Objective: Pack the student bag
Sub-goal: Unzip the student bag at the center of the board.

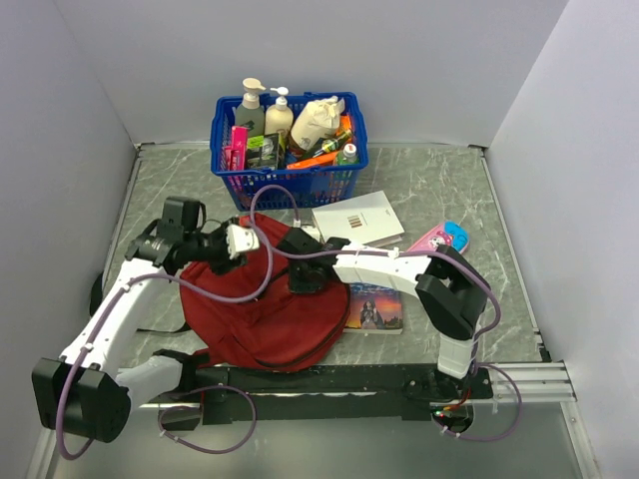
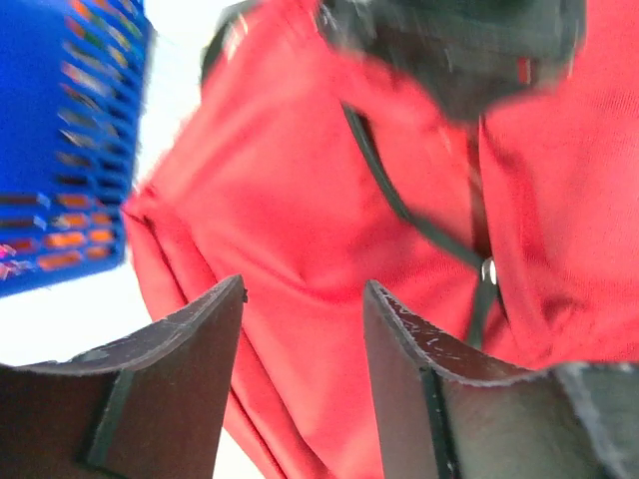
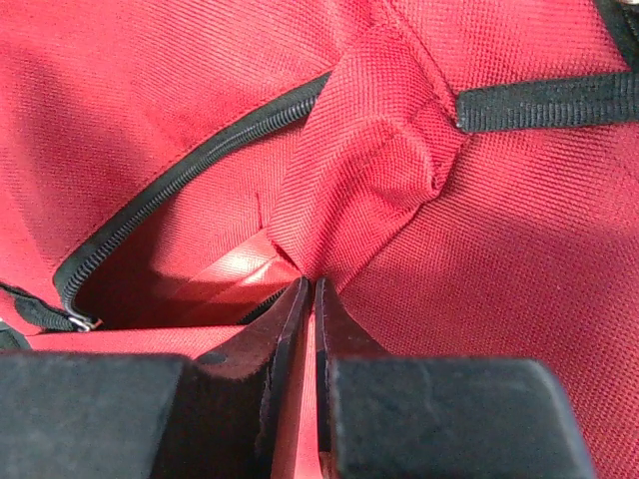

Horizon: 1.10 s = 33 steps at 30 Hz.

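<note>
We have the student bag (image 1: 262, 314) lying flat at the near middle of the table, a little to the left. We judge this to be the opening step, with the books outside it. Our right gripper (image 3: 310, 289) sits on the bag's middle, its jaws pressed together on a fold of red fabric just beside the black zipper (image 3: 190, 175), which gapes partly open. Our left gripper (image 2: 305, 299) hangs over the bag's far-left edge, jaws wide with nothing between them; that view is blurred. Next we would need to lift the pinched flap while the left takes the opposite lip, so the mouth spreads wide enough for a book. Pale walls enclose the grey marbled table (image 1: 449, 190). A blue basket (image 1: 285, 185) of bottles stands at the far middle, with a white book (image 1: 357, 218) nearer and to its right. An illustrated book (image 1: 374, 309) lies just beside the bag's right side, and a pink case (image 1: 439, 238) lies farther right.
</note>
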Each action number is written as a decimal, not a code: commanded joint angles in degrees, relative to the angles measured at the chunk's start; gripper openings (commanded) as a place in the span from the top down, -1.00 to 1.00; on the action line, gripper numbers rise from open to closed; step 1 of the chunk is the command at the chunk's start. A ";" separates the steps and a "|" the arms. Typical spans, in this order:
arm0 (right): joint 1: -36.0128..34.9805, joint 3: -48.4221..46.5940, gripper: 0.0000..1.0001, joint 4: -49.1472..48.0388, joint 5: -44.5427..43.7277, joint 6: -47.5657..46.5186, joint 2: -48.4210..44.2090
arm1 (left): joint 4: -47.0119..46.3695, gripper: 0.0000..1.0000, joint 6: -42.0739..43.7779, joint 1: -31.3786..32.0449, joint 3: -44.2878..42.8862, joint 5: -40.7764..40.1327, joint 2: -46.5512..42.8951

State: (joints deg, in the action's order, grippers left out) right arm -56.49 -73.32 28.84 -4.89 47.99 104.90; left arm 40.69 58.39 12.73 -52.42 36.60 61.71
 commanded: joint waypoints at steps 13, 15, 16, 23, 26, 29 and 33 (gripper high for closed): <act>-0.03 10.65 0.80 -10.12 1.89 2.90 -5.06 | -14.58 -0.15 -22.88 10.64 12.43 -1.00 -1.25; -0.11 10.83 0.81 -11.00 2.25 2.99 -5.06 | -16.59 -0.16 -24.11 11.08 12.87 -3.28 -0.54; -0.11 10.83 0.82 -11.17 2.51 2.99 -4.97 | -18.69 -0.16 -24.37 11.26 13.13 -4.07 -0.37; -0.38 12.58 0.85 -12.67 3.30 4.22 -5.32 | -23.63 -0.15 -23.33 11.79 14.98 -7.33 0.95; -0.29 12.85 0.86 -12.76 3.39 4.05 -5.41 | -19.36 -0.18 -20.26 12.93 14.46 -5.32 2.26; -0.20 13.11 0.86 -13.28 3.30 4.22 -5.76 | -15.48 -0.18 -16.56 15.04 13.84 -5.48 2.71; -0.29 13.64 0.88 -13.98 3.74 4.40 -5.85 | -15.54 -0.18 -13.05 15.92 14.28 -9.34 3.24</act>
State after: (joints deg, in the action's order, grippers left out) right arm -55.94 -61.43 13.63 -3.09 52.73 99.57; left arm 23.44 40.03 27.11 -37.89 30.33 64.31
